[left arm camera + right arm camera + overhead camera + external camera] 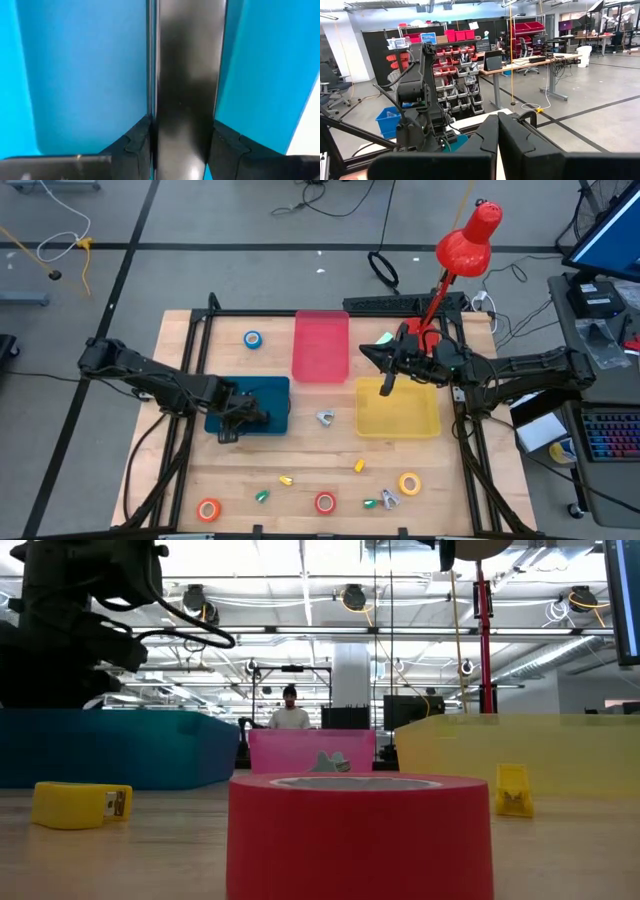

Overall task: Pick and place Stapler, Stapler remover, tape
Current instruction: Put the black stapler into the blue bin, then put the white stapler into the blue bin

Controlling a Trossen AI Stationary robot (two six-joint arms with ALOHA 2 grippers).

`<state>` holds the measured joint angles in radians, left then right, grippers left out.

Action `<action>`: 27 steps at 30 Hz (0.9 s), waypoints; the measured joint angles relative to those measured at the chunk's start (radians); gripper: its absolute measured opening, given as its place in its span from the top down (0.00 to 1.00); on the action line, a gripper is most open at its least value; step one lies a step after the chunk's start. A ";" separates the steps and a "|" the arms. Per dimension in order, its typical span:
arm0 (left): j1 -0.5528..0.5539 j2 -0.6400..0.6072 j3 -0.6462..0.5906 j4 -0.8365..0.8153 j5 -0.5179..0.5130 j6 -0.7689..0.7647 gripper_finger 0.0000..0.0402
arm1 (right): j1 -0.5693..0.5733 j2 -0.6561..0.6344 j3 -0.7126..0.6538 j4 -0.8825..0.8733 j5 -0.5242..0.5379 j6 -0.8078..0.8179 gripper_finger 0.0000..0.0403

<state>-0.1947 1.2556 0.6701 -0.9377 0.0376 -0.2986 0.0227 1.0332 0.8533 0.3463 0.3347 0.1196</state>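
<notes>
My left gripper points down into the blue tray and is shut on a long black stapler. My right gripper is shut on nothing, raised level above the yellow tray. A silver staple remover lies on the wood between the trays. A blue tape roll lies near the far edge. An orange roll, a red roll and a yellow roll lie flat near the front edge. My left gripper pinches the stapler's two long sides between its two fingers. The fingers come from above, pointing down, and lie across the stapler. The stapler is over the blue tray's floor; whether it rests on it I cannot tell.
A pink tray stands at the far middle. A red desk lamp rises at the far right corner. Small yellow and green pieces and a second grey remover lie among the front rolls. A person stands beyond the table.
</notes>
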 joint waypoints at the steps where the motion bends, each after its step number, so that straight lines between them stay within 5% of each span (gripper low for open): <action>1: 0.000 0.000 -0.005 0.009 0.001 0.004 0.65 | 0.000 0.000 0.000 0.000 0.000 0.000 1.00; 4: 0.000 0.000 -0.014 0.024 0.003 0.006 0.63 | 0.000 0.000 0.000 0.000 0.000 0.000 1.00; 11: 0.000 0.001 -0.016 0.024 -0.009 0.009 0.41 | 0.000 0.000 0.000 0.000 0.000 0.000 1.00; 27: 0.011 0.001 0.143 -0.180 0.010 -0.106 0.38 | 0.000 0.000 0.000 0.000 0.000 0.000 1.00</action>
<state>-0.1833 1.2564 0.8136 -1.1179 0.0475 -0.4048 0.0227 1.0332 0.8532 0.3463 0.3347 0.1200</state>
